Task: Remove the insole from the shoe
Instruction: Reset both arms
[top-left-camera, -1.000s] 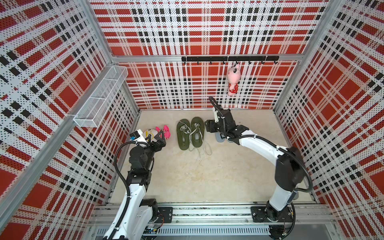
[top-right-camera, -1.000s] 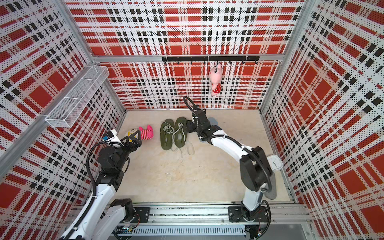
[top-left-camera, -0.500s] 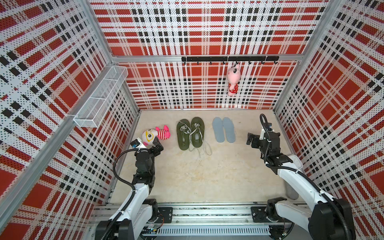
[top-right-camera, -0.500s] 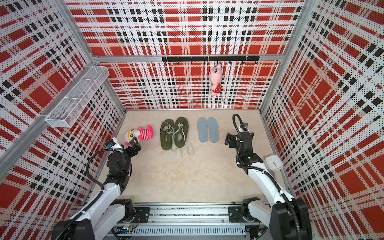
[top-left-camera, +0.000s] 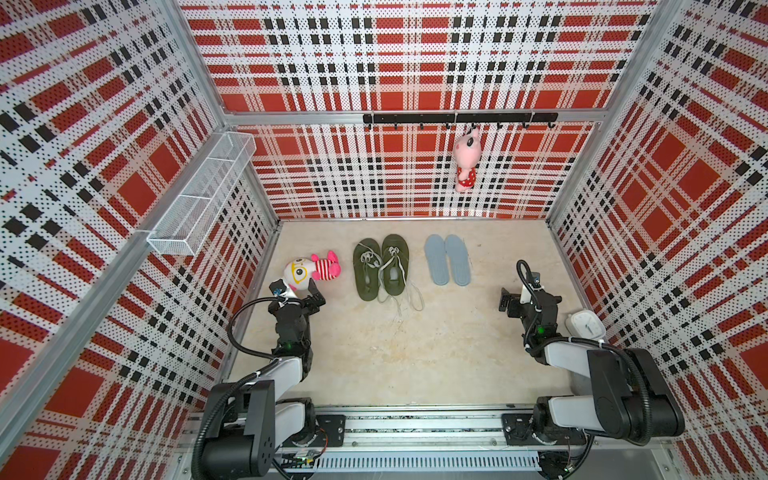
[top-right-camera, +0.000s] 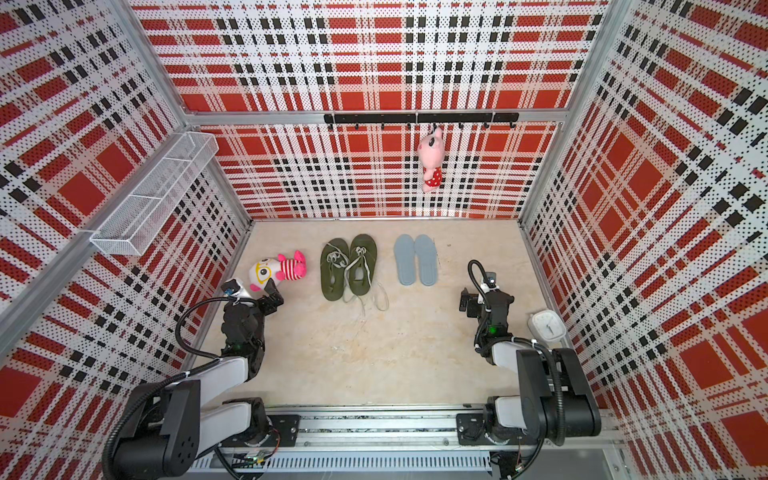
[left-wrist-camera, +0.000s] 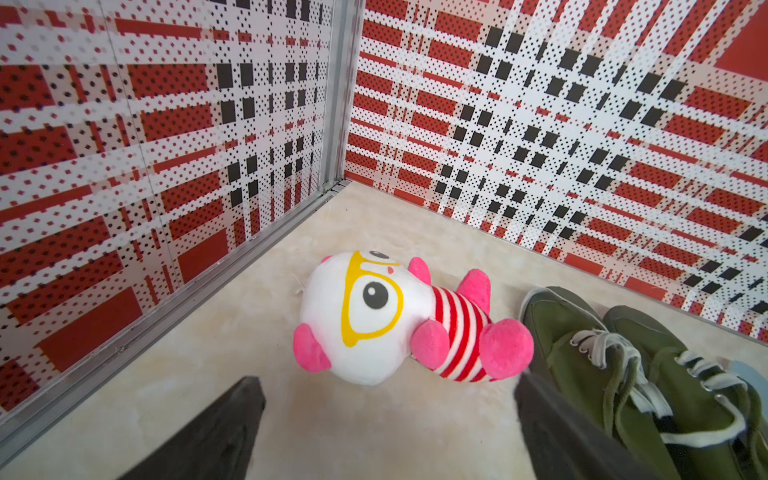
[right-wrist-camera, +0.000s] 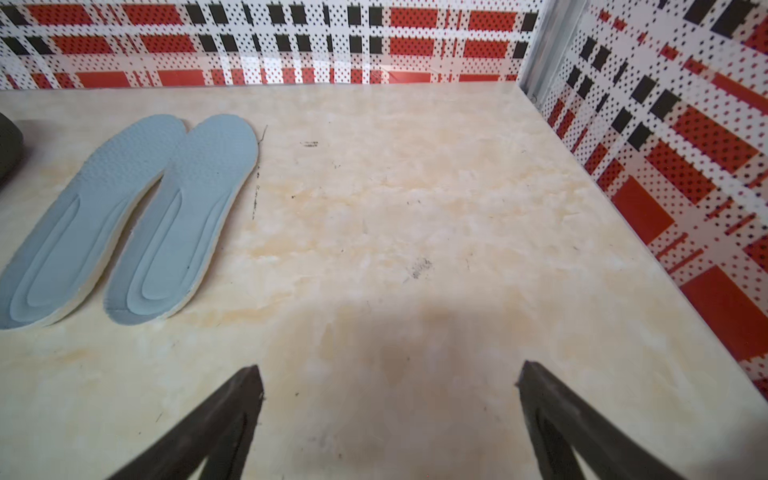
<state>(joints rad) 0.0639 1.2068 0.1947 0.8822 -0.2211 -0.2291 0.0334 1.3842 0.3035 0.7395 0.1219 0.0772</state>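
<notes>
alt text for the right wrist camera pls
Two pale blue insoles lie side by side on a beige tabletop. The right gripper hangs open and empty above bare surface beside them; red plaid walls stand behind.

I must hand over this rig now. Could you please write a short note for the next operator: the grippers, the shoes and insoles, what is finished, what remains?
Left gripper: open, empty, by the plush toy.
Right gripper: open, empty, over bare table, apart from the insoles.
Things: green shoes side by side; the two blue-grey insoles lie flat beside them, on the right arm's side.
Done: both insoles appear out of the shoes.
Left: seemingly nothing; shoe interiors are not clearly visible, so check.
</notes>
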